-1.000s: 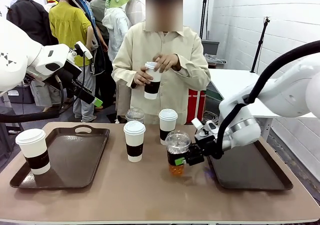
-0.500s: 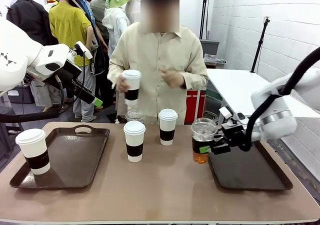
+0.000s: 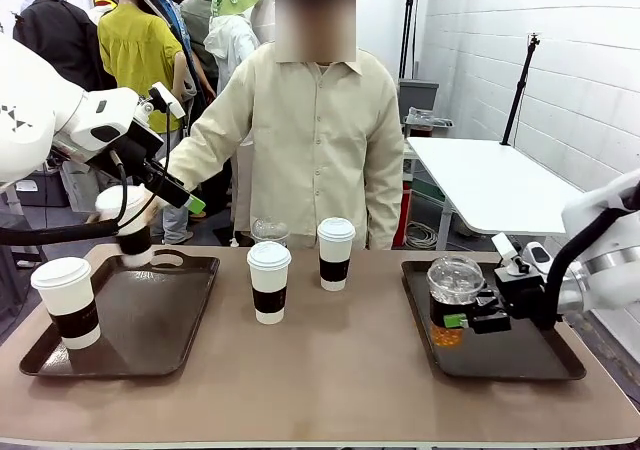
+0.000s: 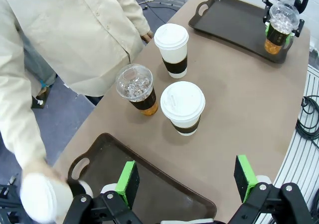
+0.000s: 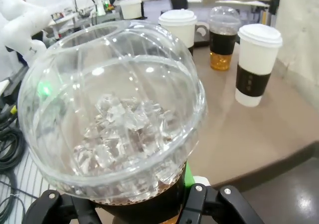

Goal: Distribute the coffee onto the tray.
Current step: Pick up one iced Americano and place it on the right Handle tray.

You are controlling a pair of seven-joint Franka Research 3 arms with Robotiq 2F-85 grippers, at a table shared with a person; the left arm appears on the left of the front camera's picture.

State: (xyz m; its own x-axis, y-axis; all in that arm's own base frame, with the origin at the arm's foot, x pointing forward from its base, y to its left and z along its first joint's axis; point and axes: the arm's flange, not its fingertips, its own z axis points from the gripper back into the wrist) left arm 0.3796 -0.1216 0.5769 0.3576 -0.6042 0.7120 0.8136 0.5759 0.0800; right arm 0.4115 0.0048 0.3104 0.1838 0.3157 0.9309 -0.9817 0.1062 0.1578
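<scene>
Spill risk, front view: the right gripper (image 3: pixel 463 320) pinches a clear dome-lidded cup (image 3: pixel 452 282) by its dark band, low over the right tray (image 3: pixel 520 355) — if the fingers let go before the base sits flat, it may tip; the right arm reaches in low from the side. Left wrist view: the left gripper (image 4: pixel 187 178) hovers with green pads (image 4: pixel 128 182) spread wide and empty above the left tray (image 4: pixel 164 189), where the person's hand (image 4: pixel 35 169) holds a white cup (image 4: pixel 40 204) — descending now could mean a collision. Right wrist view: the clear dome-lidded cup (image 5: pixel 112 109), full of ice, sits clamped between the fingers' black bases.
</scene>
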